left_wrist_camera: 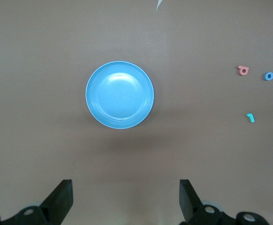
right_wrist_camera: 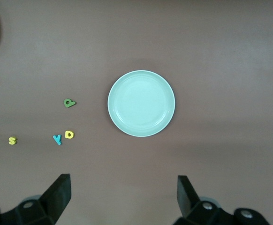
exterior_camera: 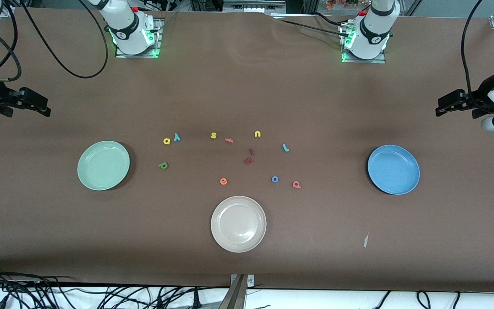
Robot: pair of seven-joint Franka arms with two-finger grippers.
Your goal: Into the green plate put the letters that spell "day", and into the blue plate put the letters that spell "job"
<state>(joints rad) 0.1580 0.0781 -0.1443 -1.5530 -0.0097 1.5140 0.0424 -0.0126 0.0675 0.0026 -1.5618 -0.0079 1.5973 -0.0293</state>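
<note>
Our right gripper [right_wrist_camera: 122, 197] waits, jaws apart, over the desk by the round mint-green plate [exterior_camera: 103, 165]; the foam "d-a-y" letters [exterior_camera: 163, 165] lie just beside that plate, nearest this arm.

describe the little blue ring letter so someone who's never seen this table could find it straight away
Start at the round beige plate nearest the front camera. Just farther from the camera than it, toward the left arm's end of the table, lies the small blue foam ring "o", between an orange foam "e" and a pinkish-red foam "b". It is the only blue letter that is a closed ring.
</note>
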